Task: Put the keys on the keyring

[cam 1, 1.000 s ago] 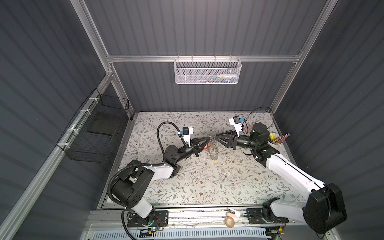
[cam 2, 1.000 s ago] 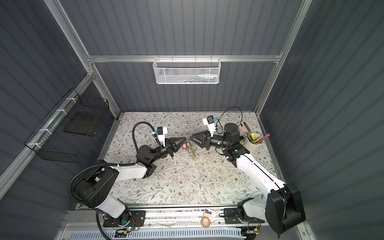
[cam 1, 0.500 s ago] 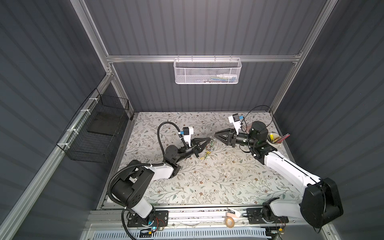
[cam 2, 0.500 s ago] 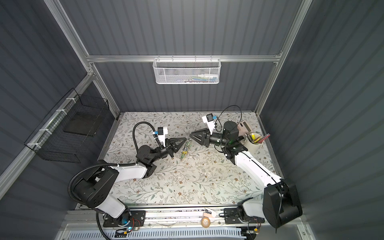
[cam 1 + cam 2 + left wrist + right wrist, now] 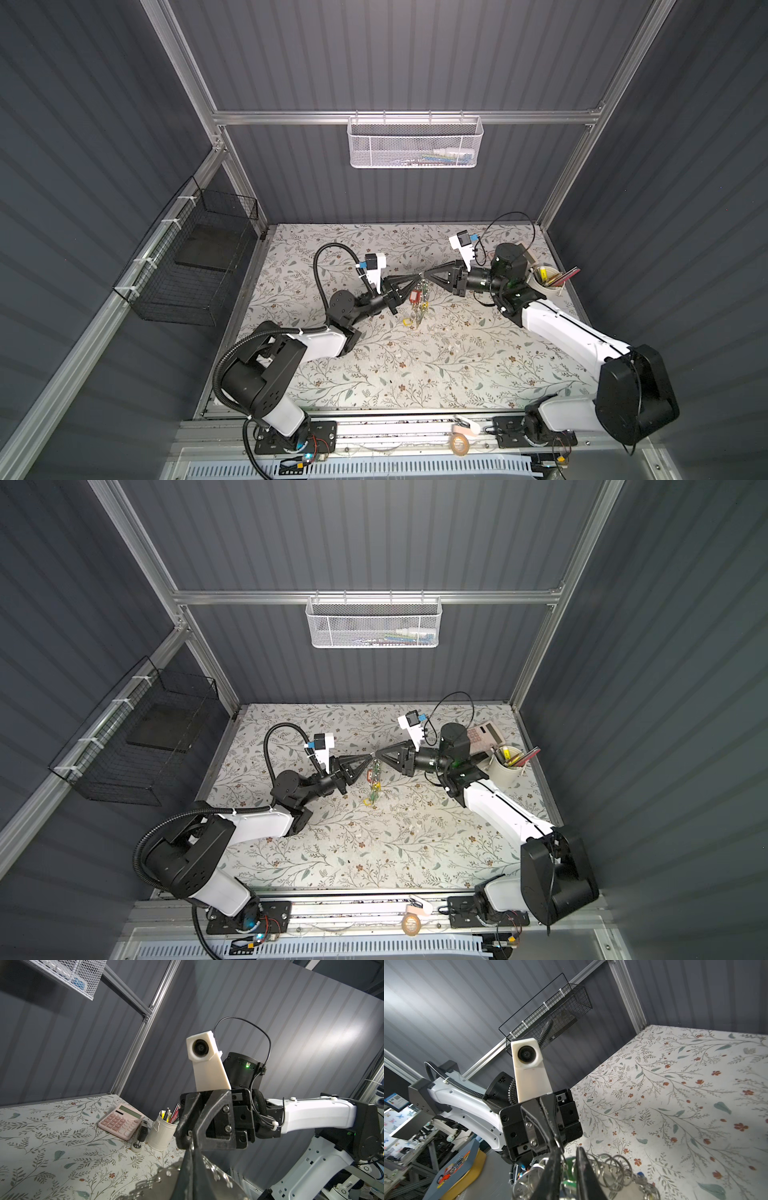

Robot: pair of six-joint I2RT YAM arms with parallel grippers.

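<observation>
landmark: pen cup [image 5: 542,286], white, on the floral mat [image 5: 374,365]. I place everything off this.
left claw: left gripper [image 5: 417,277] is clamped fully closed, and I see no gap in the left wrist view. It pinches the thin wire of the keyring [image 5: 421,293] at its tips. It sits well apart from the pen cup, out toward the mat's middle.
right claw: right gripper [image 5: 427,274] is tip to tip with the left one, between it and the pen cup. The right wrist view gives me a narrow slot between its fingers [image 5: 584,1172]. I cannot tell whether they bite on anything.
keyring: hangs as a bunch under the two meeting tips, well apart from the pen cup. The red tag [image 5: 412,296] is up high and the yellow tag [image 5: 408,322] is lowest, well above the mat. It doesn't touch the mat.
keys: the keys [image 5: 568,1183] show their green tag in the slot between the right fingers, in among the silver rings. I can't tell whether they are threaded on the loop or just lie against it.
calculator: calculator [image 5: 484,737] is pink, just beside the pen cup on its back-wall side.
</observation>
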